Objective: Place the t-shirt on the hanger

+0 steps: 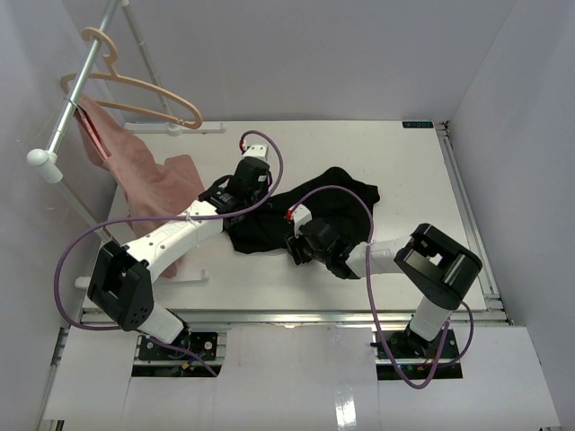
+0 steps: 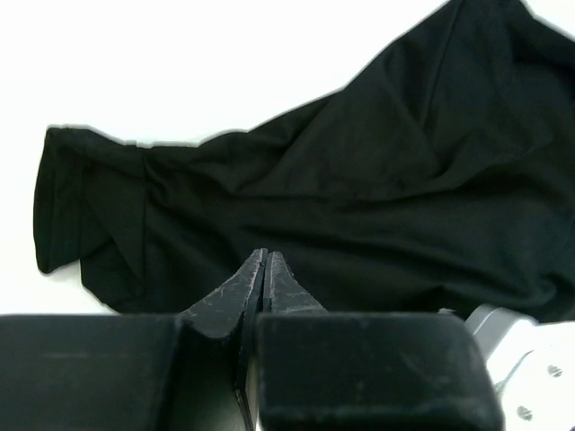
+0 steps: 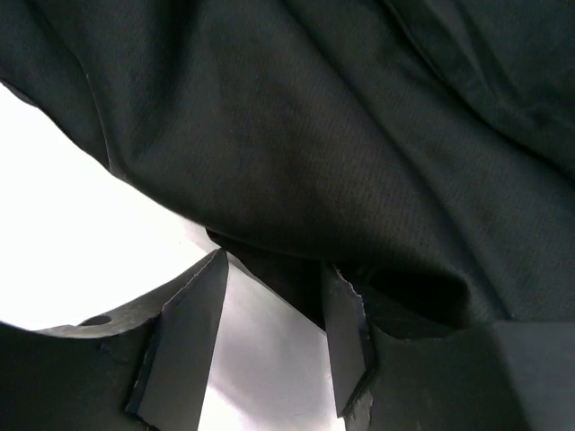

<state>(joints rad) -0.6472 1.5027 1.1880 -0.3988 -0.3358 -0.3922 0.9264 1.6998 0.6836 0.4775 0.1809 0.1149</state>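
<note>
t-shirt (image 1: 323, 202): crumpled mid-frame on surface (image 1: 404, 171), long axis lower left to upper right | hanger (image 1: 135, 94): upper left on rail (image 1: 66, 108), well apart, nearer left arm | left claw (image 2: 264, 256): together, above shirt | right claw (image 3: 274, 269): apart at shirt's fold

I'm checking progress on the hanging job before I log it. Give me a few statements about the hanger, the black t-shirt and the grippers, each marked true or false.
1. The hanger hangs on the rail. True.
2. The t-shirt is on the hanger. False: it lies crumpled on the table.
3. The right gripper has its fingers apart. True.
4. The left gripper is wide open. False: its fingers are together.
5. The pink garment lies on the right arm's side. False: it is on the left arm's side, by the rail.
</note>
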